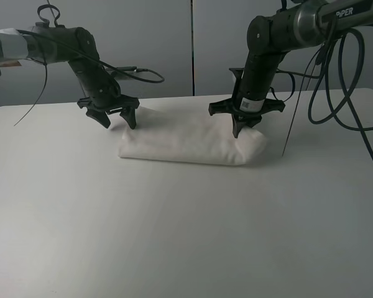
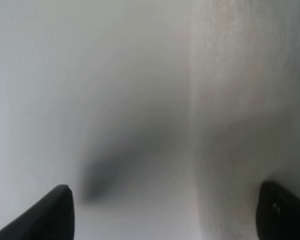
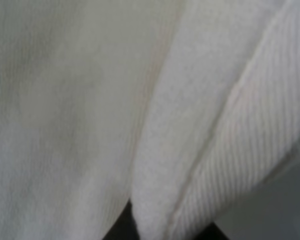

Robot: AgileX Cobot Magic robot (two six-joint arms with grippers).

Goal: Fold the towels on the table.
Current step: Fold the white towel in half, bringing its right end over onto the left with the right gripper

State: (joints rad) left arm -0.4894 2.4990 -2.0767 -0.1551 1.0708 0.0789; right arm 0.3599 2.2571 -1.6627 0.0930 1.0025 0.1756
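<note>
The white towel (image 1: 189, 139) lies folded into a long bundle at the back middle of the table (image 1: 174, 236). My left gripper (image 1: 119, 121) hangs open just above the towel's left end, nothing between its fingers. In the left wrist view the gripper (image 2: 165, 215) is spread wide, with a dark fingertip (image 2: 52, 215) over bare table and the towel (image 2: 245, 100) beside it. My right gripper (image 1: 239, 128) points down into the towel's right end, shut on a fold. In the right wrist view the towel (image 3: 90, 100) fills the frame, its ribbed border band (image 3: 245, 140) running into the gripper (image 3: 165, 231).
Black cables (image 1: 342, 93) hang from the right arm over the table's back right corner. A thin cable (image 1: 140, 73) trails behind the left arm. A grey wall (image 1: 193, 43) stands behind the table.
</note>
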